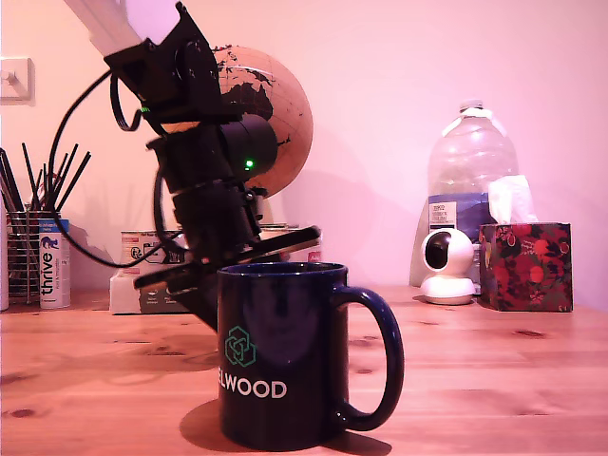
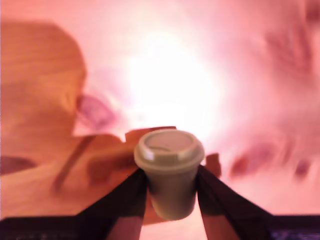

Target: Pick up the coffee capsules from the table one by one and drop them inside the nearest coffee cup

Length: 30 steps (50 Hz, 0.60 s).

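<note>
Dull grey and tapered, the coffee capsule (image 2: 170, 172) is seen in the wrist view clamped between the two dark fingers (image 2: 125, 200) of the gripper (image 2: 171, 197), its wider rimmed end turned toward the camera and its narrow end lower. The jaws are drawn in narrowly against its sides — one finger on each flank. In the exterior view the capsule itself cannot be made out (the mug hides the fingertips). There the gripper (image 1: 214, 285) is angled steeply down behind the coffee cup (image 1: 285, 356), at about ten o'clock from the mug's centre, just beside its rim. The glossy navy mug stands upright on the table (image 1: 494, 370), handle toward three o'clock, white lettering and a teal hexagon on its face.

Farther back — along the wall — a globe (image 1: 275, 104) is seen at twelve o'clock from the mug, a large water bottle (image 1: 472, 166), a small white camera (image 1: 446, 266) and a floral tissue box (image 1: 525, 266) at about two o'clock, and a wire holder of dark sticks (image 1: 33, 228) at ten o'clock.
</note>
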{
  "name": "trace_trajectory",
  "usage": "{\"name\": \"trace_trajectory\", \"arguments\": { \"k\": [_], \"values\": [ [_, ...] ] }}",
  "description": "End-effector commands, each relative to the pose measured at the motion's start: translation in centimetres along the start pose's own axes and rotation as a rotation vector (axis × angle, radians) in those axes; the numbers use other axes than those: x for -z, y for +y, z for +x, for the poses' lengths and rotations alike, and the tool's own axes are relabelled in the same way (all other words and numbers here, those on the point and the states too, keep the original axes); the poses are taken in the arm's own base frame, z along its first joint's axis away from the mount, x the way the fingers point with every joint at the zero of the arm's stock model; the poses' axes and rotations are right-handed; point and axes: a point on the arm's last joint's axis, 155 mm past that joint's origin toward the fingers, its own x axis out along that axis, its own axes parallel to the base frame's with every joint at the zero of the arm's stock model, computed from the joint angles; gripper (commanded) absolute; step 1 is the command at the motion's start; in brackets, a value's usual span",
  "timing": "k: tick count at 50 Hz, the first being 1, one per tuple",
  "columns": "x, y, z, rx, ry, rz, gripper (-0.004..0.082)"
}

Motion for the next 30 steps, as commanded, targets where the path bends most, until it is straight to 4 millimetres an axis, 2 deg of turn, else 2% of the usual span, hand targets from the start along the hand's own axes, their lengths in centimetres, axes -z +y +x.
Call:
{"name": "trace_trajectory", "arguments": {
  "k": [1, 17, 20, 21, 30],
  "values": [
    [-1.0, -0.9, -2.6, 0.02, -0.059, 0.091, 0.0231],
    [-0.9, -1.9, -8.9, 0.034, -0.143, 0.328, 0.0231],
    [-0.6, -2.0, -10.2, 0.037, -0.152, 0.329, 0.0231],
    [-0.4, -2.0, -10.6, 0.03, -0.156, 0.422, 0.0231],
    [1.1, -1.9, -14.1, 0.02, -0.171, 0.583, 0.0231]
  ]
}}
